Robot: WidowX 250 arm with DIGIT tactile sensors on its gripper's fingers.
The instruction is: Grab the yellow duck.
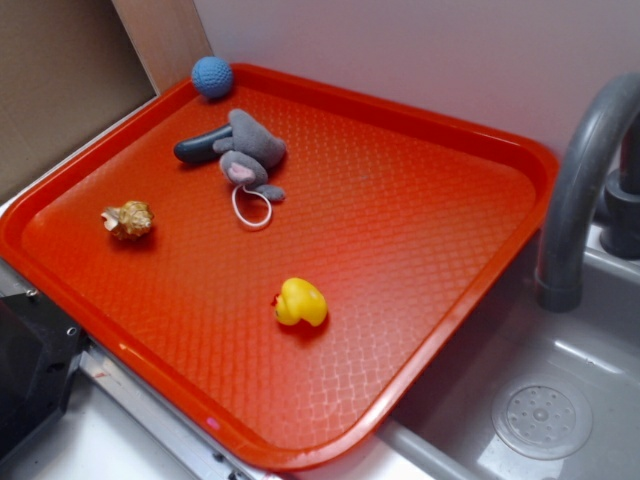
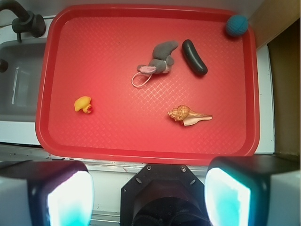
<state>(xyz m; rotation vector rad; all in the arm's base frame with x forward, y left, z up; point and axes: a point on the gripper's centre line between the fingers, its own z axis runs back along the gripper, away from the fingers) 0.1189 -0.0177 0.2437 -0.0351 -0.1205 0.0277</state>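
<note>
- Yellow duck (image 2: 83, 104): the small glossy rubber toy with a tiny red-orange beak sits upright on the red plastic tray (image 2: 141, 136), alone in its part of the surface; in the exterior view (image 1: 300, 302) the beak points toward the tray's left side.
- Gripper (image 2: 149, 193): the jaws stand wide apart, empty, with nothing between them; the two pale, brightly lit pads (image 2: 69, 197) fill the lower corners of the wrist view.
- Relative to the jaws, the duck lies ahead and off toward the left-hand pad, well apart from both pads and outside the gap.
- The gripper hangs high, outside the tray's near rim; it does not show in the exterior view.
- Tan-brown spiral seashell (image 2: 189, 115): ahead of the jaws, slightly toward the right-hand pad, lying on its side, well apart from the duck.
- Grey plush mouse with a pink ear and a white loop of cord (image 2: 160, 60): farther ahead, about in line with the gap.
- Black oblong piece (image 2: 194, 57): just beside the mouse, on its right in the wrist view.
- Blue knobbly ball (image 2: 236, 25): at the far right corner, against the rim.
- Grey sink with a dark curved faucet (image 2: 21, 21): beyond the tray's left edge.
</note>
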